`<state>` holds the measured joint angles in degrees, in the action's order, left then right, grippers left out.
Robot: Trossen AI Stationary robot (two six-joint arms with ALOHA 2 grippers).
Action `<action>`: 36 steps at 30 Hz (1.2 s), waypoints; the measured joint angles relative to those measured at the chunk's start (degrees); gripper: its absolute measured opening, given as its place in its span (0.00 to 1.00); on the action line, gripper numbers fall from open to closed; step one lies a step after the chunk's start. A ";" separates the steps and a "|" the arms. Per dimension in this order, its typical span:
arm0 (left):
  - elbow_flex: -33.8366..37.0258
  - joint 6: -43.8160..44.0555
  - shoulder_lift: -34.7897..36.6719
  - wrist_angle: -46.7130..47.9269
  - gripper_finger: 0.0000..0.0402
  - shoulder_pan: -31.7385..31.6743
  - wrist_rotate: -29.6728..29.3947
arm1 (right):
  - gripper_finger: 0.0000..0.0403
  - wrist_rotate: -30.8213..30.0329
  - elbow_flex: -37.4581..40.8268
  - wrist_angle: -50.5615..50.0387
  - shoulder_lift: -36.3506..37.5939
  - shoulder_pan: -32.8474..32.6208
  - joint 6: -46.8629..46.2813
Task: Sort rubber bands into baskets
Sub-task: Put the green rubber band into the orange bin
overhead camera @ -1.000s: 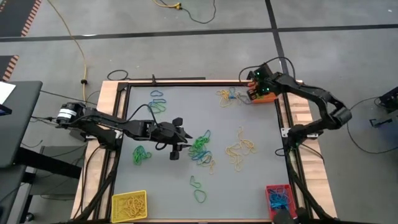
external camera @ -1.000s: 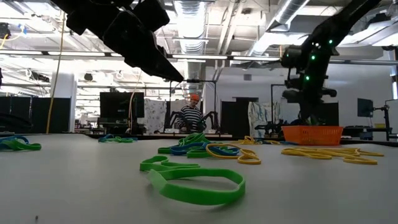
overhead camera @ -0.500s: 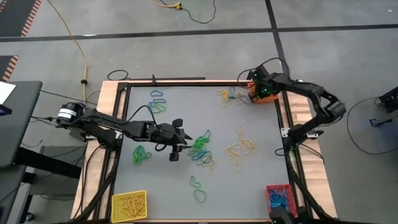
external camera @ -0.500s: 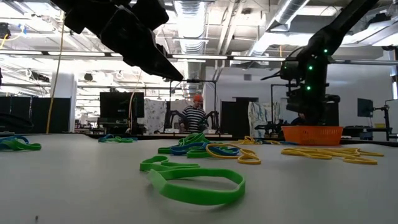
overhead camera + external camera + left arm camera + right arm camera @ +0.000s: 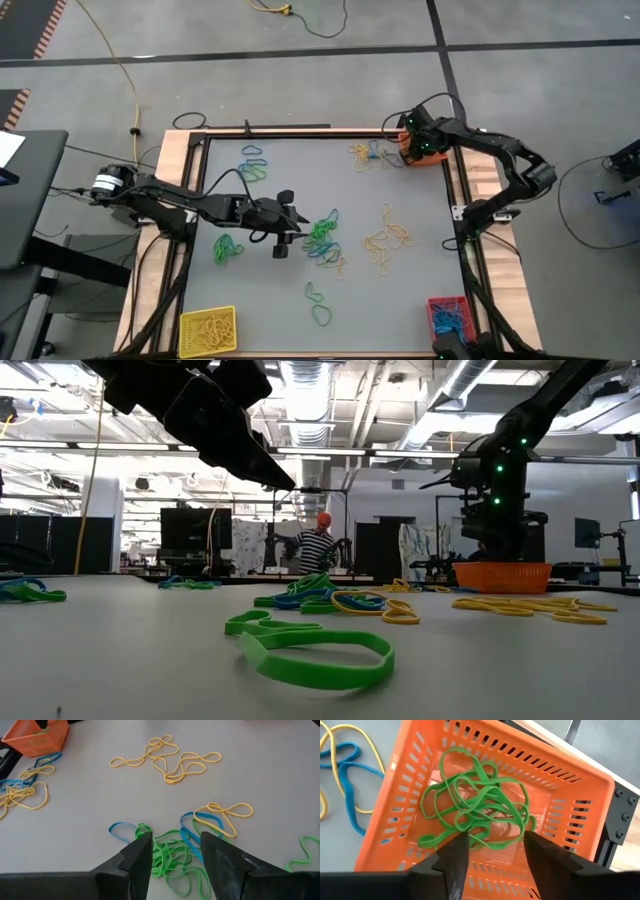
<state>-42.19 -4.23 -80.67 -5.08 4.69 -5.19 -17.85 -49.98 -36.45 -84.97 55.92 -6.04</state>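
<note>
Over the orange basket (image 5: 485, 795) at the bench (image 5: 300, 180) far corner, I see my right pincer (image 5: 492, 845) spread, pinching nothing; a tangle of green bands (image 5: 475, 810) lies inside. I count three baskets: orange, yellow (image 5: 207, 330), red (image 5: 449, 318). My left pincer (image 5: 175, 852) hangs spread above the middle green-and-blue pile (image 5: 323, 238).
</note>
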 joint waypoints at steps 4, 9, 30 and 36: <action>0.00 -0.02 -0.01 -0.02 0.39 0.00 -0.11 | 0.56 0.00 0.00 0.02 0.00 -0.02 -0.01; 0.00 -0.37 -0.01 -0.01 0.39 0.00 -1.02 | 0.55 -0.04 0.00 0.24 0.95 -0.79 0.05; 0.00 0.27 -0.01 4.60 0.39 -0.02 -1.68 | 0.55 11.07 0.00 6.56 18.36 -24.31 2.34; 0.00 4.27 -0.04 11.25 0.39 -0.02 -1.68 | 0.55 11.80 2.62 9.84 18.18 -36.98 4.45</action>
<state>-42.19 0.04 -80.71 6.16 4.67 -6.87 -6.04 -47.35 -26.60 -66.78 18.94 -1.58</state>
